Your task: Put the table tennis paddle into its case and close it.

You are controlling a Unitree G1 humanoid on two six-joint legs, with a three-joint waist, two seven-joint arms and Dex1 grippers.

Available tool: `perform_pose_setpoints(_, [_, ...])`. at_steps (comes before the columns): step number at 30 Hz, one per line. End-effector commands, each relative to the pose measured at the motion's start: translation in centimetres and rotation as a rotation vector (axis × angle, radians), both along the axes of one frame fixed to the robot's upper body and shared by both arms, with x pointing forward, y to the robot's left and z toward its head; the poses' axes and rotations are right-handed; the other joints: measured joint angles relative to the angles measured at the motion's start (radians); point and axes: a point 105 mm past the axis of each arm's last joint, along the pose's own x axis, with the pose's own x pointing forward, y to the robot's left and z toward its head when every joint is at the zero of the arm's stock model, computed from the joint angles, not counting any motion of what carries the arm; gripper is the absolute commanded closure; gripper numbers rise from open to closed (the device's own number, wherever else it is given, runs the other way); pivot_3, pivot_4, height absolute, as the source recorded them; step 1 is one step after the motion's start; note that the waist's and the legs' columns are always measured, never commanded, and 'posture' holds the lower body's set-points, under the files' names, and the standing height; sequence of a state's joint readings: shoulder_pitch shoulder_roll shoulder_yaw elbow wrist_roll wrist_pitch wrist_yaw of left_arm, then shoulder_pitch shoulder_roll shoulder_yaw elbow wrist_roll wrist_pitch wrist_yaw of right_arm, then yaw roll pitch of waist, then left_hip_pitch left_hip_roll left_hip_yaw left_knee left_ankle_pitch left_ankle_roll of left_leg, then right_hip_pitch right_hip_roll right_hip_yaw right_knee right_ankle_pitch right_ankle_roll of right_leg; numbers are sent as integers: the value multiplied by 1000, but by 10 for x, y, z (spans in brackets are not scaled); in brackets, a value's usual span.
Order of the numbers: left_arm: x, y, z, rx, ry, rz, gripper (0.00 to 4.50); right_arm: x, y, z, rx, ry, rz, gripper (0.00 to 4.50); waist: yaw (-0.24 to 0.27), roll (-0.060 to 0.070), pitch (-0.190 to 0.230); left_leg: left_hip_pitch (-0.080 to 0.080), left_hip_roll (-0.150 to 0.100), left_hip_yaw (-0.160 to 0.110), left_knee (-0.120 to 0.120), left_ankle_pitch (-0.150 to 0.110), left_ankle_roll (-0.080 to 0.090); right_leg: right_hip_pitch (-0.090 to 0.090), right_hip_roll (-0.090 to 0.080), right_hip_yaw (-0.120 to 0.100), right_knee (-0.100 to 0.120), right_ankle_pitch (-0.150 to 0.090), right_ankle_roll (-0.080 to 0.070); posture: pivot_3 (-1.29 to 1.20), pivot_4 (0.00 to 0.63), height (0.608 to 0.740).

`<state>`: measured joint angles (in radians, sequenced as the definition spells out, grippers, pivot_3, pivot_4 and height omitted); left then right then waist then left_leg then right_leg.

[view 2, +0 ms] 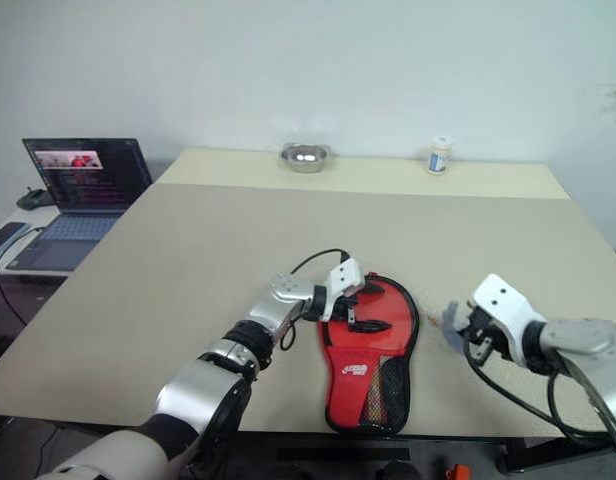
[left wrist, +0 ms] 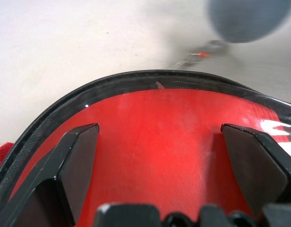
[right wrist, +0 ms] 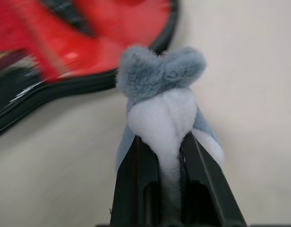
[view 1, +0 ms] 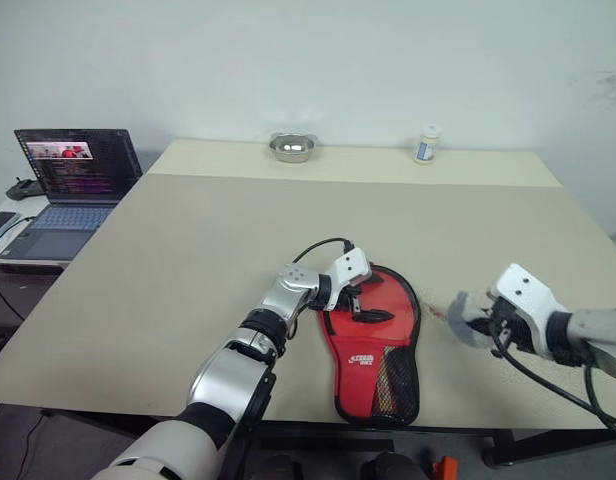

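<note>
Spread-fingered left gripper (view 1: 366, 305) pressing red case (view 1: 373, 350), right gripper (right wrist: 170, 142) pinching fluffy grey-white tuft (right wrist: 162, 90) just beside it; zip closing apparently next.

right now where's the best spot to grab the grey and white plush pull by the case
Grip the white neck below the grey tuft of the plush pull, coming from the right side of the case. The right gripper already pinches it there: the neck is narrow, the tuft too bulky.
</note>
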<state>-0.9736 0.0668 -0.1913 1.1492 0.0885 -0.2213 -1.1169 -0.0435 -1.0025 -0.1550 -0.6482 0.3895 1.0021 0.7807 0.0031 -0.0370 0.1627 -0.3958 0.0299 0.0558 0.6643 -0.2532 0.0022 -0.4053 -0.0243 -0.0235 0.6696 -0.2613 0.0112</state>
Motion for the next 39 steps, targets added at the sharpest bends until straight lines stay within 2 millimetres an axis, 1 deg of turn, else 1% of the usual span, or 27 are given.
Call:
perform_pose_setpoints(1, [-18,4,-44,133,119,-12,0,-24,10,3,-2,46,80,4457,3,2,-3,0,0,-1,0,0,0,1,0,-1,-2,1,1,0,150,740])
perform_pose_setpoints(8, [-24,-5,-47,157,114,-63,0,-71,24,-17,4,205,165,4457,17,2,-14,-4,-1,-2,-1,-2,3,2,-1,-2,-11,2,3,0,150,740])
perform_pose_setpoints(10, [-25,-6,-48,171,100,-66,0,-87,29,-20,15,253,195,4457,21,1,-15,-4,-1,-1,-1,-2,3,2,-1,-2,-11,2,3,0,150,740])
perform_pose_setpoints(16, [-25,-7,-51,184,97,-64,0,-122,41,-24,77,381,292,4457,23,-2,-20,-4,-1,-3,-1,-3,4,3,-1,-3,-13,2,3,0,150,740])
perform_pose_setpoints(20, [-26,-8,-53,190,96,-63,0,-140,47,-30,119,453,342,4462,21,-2,-20,-3,-1,-5,-1,-4,5,8,-1,-6,-18,2,4,0,150,740])
perform_pose_setpoints(23, [-26,-9,-53,192,94,-63,0,-149,51,-31,136,483,363,4473,21,-2,-20,1,0,-11,-1,-4,5,17,-2,-13,-24,3,5,0,150,740])
perform_pose_setpoints(26, [-27,-10,-53,194,93,-64,0,-153,55,-28,155,499,388,4474,21,-3,-21,0,-1,-14,-1,-4,5,18,-6,-15,-25,3,5,0,150,740])
perform_pose_setpoints(29, [-27,-11,-53,191,94,-63,0,-147,55,-27,135,469,359,4475,22,-3,-20,-1,-1,-15,-1,-4,5,18,-7,-17,-26,2,4,0,150,740])
perform_pose_setpoints(31, [-27,-11,-53,191,94,-63,0,-147,55,-25,138,489,352,4475,22,-3,-20,-1,-1,-16,-1,-4,5,18,-7,-18,-26,2,5,0,150,740])
perform_pose_setpoints(33, [-27,-11,-54,191,94,-64,0,-146,56,-22,141,492,354,3752,22,-3,-20,-1,-2,-16,-1,-4,5,18,-7,-18,-26,2,5,0,150,740])
perform_pose_setpoints(34, [-27,-11,-54,190,94,-63,0,-145,57,-20,146,494,359,3494,22,-3,-20,-1,-2,-17,-1,-4,5,18,-7,-18,-26,2,5,0,150,740])
perform_pose_setpoints(39, [-27,-11,-53,188,93,-60,0,-141,60,-8,166,485,362,1834,22,-3,-20,-1,-2,-17,-1,-4,5,18,-8,-19,-26,2,5,0,150,740])
